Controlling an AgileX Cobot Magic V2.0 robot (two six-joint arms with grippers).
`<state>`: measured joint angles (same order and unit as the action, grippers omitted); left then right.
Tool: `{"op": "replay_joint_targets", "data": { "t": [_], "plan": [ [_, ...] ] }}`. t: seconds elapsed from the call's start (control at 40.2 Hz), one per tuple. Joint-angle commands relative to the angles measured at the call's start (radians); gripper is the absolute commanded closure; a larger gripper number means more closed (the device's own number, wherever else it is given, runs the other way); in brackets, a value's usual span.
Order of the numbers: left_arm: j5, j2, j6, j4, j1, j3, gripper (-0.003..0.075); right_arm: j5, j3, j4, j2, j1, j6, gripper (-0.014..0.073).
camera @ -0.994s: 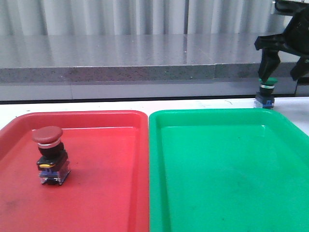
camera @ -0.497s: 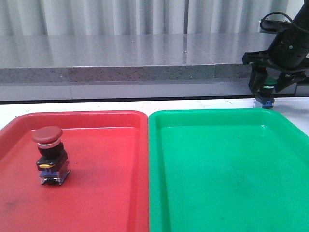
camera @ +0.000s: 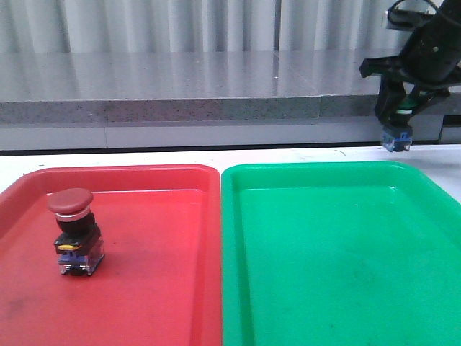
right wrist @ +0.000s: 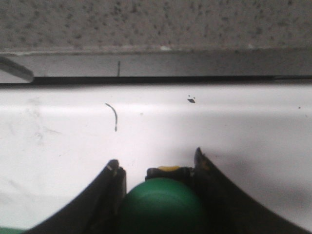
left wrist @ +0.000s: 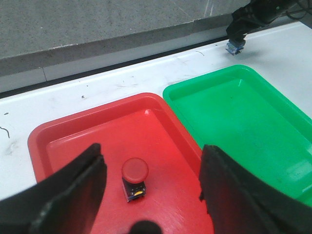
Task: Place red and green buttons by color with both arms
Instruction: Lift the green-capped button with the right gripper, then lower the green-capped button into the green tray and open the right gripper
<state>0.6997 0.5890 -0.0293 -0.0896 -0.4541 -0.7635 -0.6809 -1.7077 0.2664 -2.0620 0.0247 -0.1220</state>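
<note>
The right gripper (camera: pixel 398 119) is closed on the green button (camera: pixel 398 133) and holds it in the air, at about 1 o'clock from the green tray (camera: pixel 338 288), beyond its far right corner above the white table (camera: pixel 144 156). The red button (camera: pixel 74 231) stands upright inside the red tray (camera: pixel 166 288), near its middle. The left gripper (left wrist: pixel 151 195) hangs above this tray with its fingers (left wrist: pixel 73 190) spread wide and empty.
</note>
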Motion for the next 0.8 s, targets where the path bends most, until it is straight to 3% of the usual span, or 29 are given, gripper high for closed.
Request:
{"op": "replay_joint_targets", "data": {
  "t": [0.0, 0.298, 0.77],
  "plan": [
    [-0.066, 0.002, -0.003, -0.005, -0.008, -0.026, 0.0301, -0.032, -0.036, 0.015, 0.134, 0.0, -0.013, 0.0351],
    [-0.066, 0.002, -0.003, -0.005, -0.008, -0.026, 0.0301, -0.189, 0.016, 0.016, 0.347, -0.026, -0.106, 0.0351],
    [-0.066, 0.002, -0.003, -0.005, -0.008, -0.026, 0.0301, -0.003, 0.557, 0.038, 0.76, -0.221, -0.125, 0.0351]
  ]
}}
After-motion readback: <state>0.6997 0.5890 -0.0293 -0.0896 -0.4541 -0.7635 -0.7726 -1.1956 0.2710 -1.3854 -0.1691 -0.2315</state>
